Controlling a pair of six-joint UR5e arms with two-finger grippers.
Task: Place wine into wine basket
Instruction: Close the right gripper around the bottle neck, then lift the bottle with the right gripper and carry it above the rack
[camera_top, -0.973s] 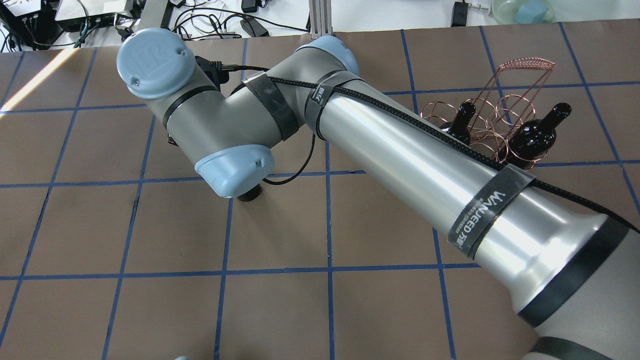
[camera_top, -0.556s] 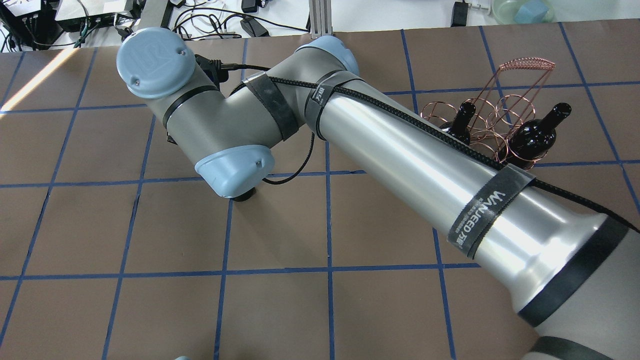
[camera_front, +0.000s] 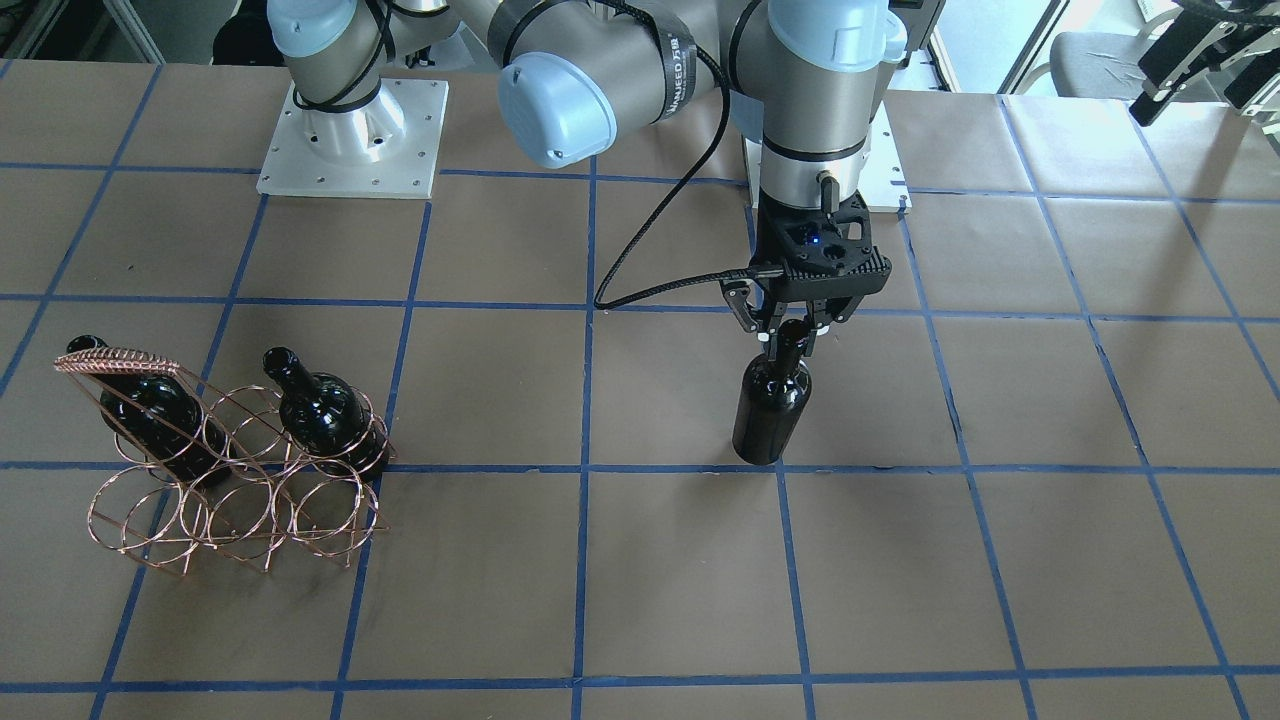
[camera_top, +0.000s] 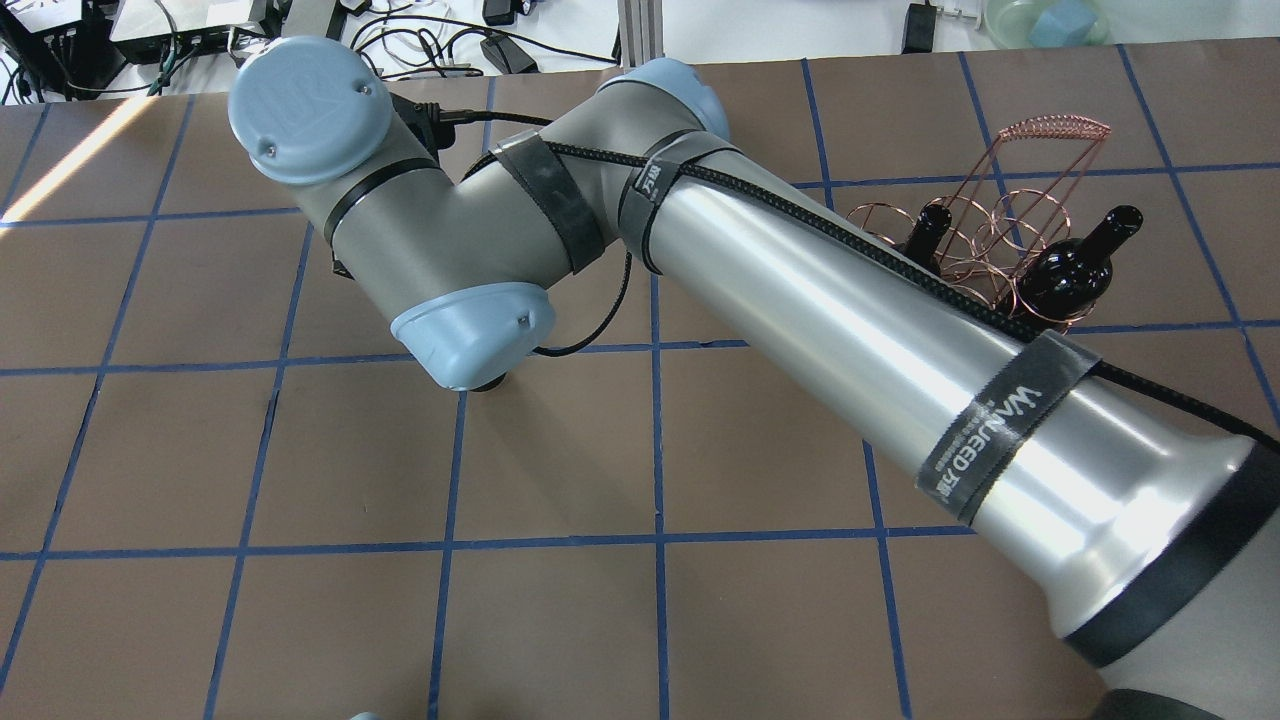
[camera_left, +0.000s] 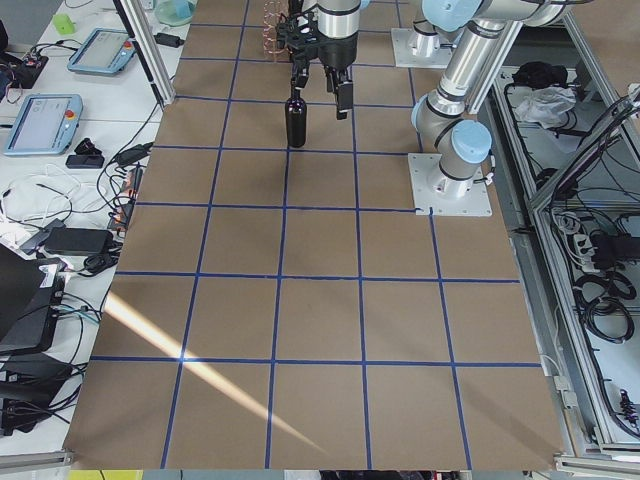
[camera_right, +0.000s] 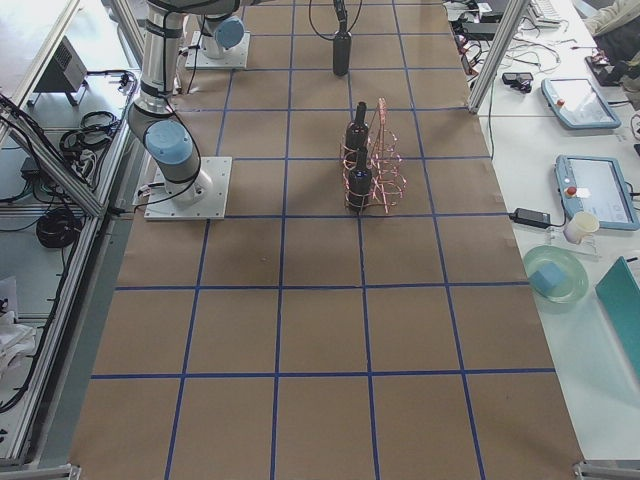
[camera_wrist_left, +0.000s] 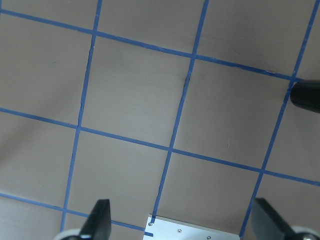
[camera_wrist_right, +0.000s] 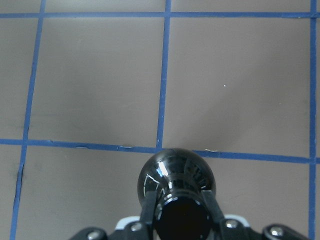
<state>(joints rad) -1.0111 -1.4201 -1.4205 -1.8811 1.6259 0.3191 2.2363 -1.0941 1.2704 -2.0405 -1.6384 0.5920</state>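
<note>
The right gripper (camera_front: 787, 338) is clamped on the glossy neck of the wine bottle (camera_front: 768, 410); the left gripper (camera_wrist_left: 182, 222) stands spread and empty. That slick, narrow hold could let the bottle slip or swing on the carry to the wine basket (camera_front: 230, 505), knocking the two bottles (camera_front: 325, 405) already racked. The bottle stands upright directly beneath the gripper, at the worktop (camera_front: 640, 600), well apart from the basket.

The bottle (camera_front: 768, 410) in the matt black right gripper (camera_front: 789, 335) is smooth, glossy black glass. Under the gripper lies matt brown paper (camera_front: 1000, 560), crossed by blue tape (camera_front: 586, 500). Well to the gripper's side, the basket (camera_front: 235, 480) is thin, shiny copper-coloured wire; the two other bottles (camera_front: 325, 410) in it are the same glossy glass. Above the gripper, the arm (camera_top: 850, 340) is smooth silvery metal with pale blue plastic caps (camera_top: 305, 110), a braided black cable (camera_front: 660, 290) and a cloth strap (camera_top: 1000, 425).
</note>
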